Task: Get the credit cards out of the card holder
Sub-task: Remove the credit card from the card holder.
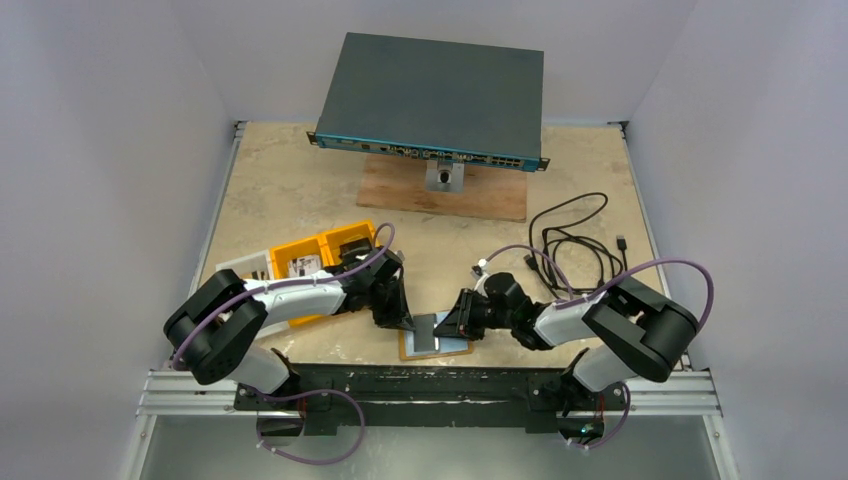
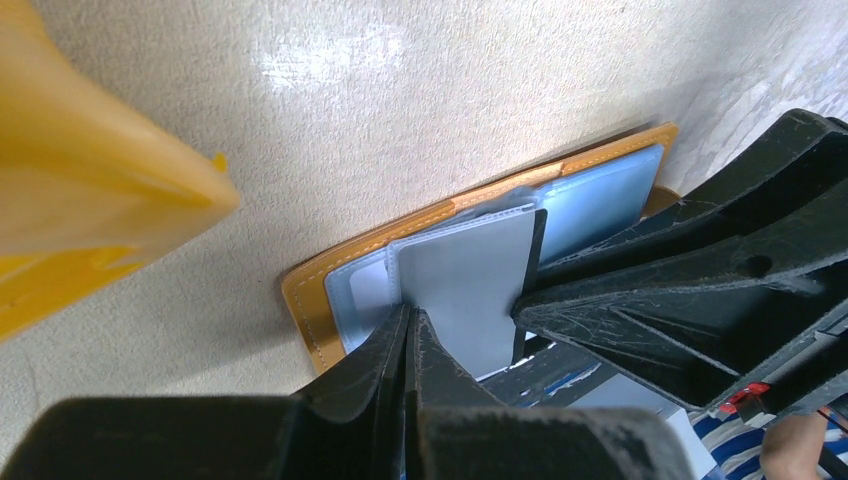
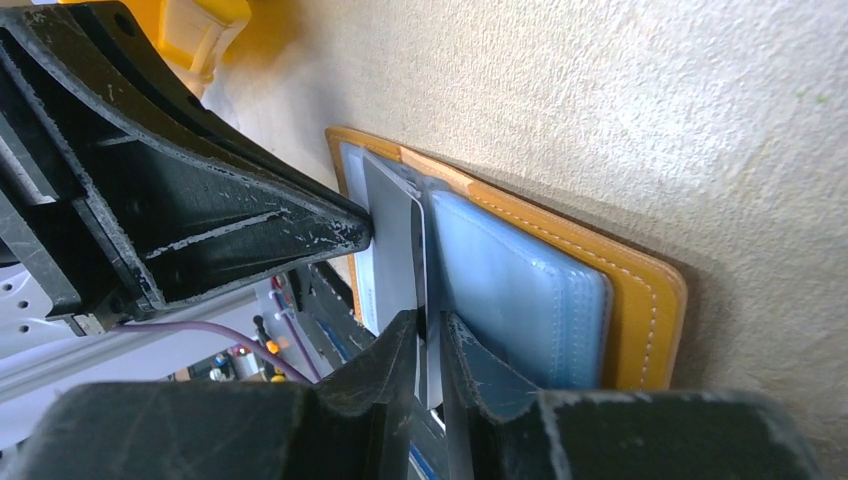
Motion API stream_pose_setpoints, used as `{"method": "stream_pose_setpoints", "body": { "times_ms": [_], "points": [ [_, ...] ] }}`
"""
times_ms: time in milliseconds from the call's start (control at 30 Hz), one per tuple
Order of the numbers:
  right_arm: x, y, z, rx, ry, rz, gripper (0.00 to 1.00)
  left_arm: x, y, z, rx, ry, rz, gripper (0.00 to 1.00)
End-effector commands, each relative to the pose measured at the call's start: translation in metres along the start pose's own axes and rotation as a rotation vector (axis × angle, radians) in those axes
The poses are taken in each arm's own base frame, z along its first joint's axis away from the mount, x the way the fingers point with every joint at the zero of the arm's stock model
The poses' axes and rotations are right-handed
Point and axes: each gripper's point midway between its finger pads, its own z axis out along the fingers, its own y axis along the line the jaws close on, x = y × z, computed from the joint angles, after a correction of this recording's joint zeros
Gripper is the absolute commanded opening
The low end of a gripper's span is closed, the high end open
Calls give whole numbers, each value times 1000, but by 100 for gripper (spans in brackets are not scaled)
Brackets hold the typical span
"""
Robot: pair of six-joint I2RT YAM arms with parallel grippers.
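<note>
The tan-orange card holder (image 1: 452, 349) lies open on the table by the near edge, between both arms. Its clear blue sleeves (image 2: 600, 195) face up. A grey-silver credit card (image 2: 470, 280) sticks partly out of a sleeve. My left gripper (image 1: 400, 318) is shut, its tips (image 2: 412, 318) pressed on the holder at the card's left edge. My right gripper (image 1: 452, 322) is closing on the card's (image 3: 392, 235) edge, with the thin edge between its fingertips (image 3: 430, 328). The holder's stitched rim (image 3: 645, 290) shows to the right. Any other cards are hidden in the sleeves.
A yellow-orange compartment tray (image 1: 300, 258) stands just left of the left gripper, its corner close by (image 2: 90, 190). A network switch (image 1: 430, 95) on a wooden board (image 1: 440, 195) stands at the back. A coiled black cable (image 1: 575, 235) lies right of centre.
</note>
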Motion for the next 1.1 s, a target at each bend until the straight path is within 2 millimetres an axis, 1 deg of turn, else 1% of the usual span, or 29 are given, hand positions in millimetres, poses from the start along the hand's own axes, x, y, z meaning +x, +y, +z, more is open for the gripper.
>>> {"method": "stream_pose_setpoints", "body": {
  "times_ms": [0,267,433,567,800,933,967,1067],
  "points": [
    [1,8,0,-60,9,18,14,13,41,9,-152,34,-22,0],
    [2,2,-1,-42,6,34,0,14,44,9,-177,46,-22,0],
    [-2,-10,-7,18,-30,26,0,14,52,7,-206,49,-24,0],
    [-5,-13,-12,37,-57,11,0,11,57,6,-210,41,-30,0],
    [-6,-17,-14,54,-63,4,0,9,54,6,-200,37,-32,0],
    [-6,-16,-12,45,-58,4,13,9,54,7,-197,41,-29,0],
    [-6,-16,-11,41,-56,8,15,9,53,7,-195,42,-28,0],
    [-5,-11,-9,15,-46,17,16,9,52,7,-193,45,-26,0]
  ]
}}
